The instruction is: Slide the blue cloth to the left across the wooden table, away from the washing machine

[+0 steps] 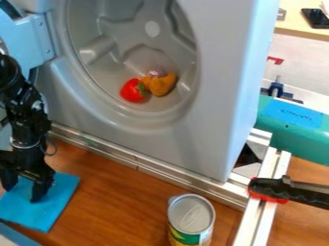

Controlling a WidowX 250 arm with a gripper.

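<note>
1. My claw (22,193) hangs over the blue cloth (55,202), its two fingers apart with nothing clamped between them. I cannot tell whether their tips touch the fabric.
2. The cloth lies nearly flat on the wooden worktop (122,197), in front of the grey drum housing (186,139). Flat fabric gives little to grip, I judge, so a good pinch calls for tips right down at the surface, closing slowly until a fold gathers between them.
3. Pressing hard would only scrape the wood; a light touch should do.
4. Any lift should begin straight up, as a limp corner could snag on the metal rail (154,168) behind.
5. The can (191,216) stands upright to one side; I would keep trailing fabric away from it.
6. Inside the drum (116,48) sit a red toy vegetable (133,91) and an orange one (160,85), side by side.
</note>
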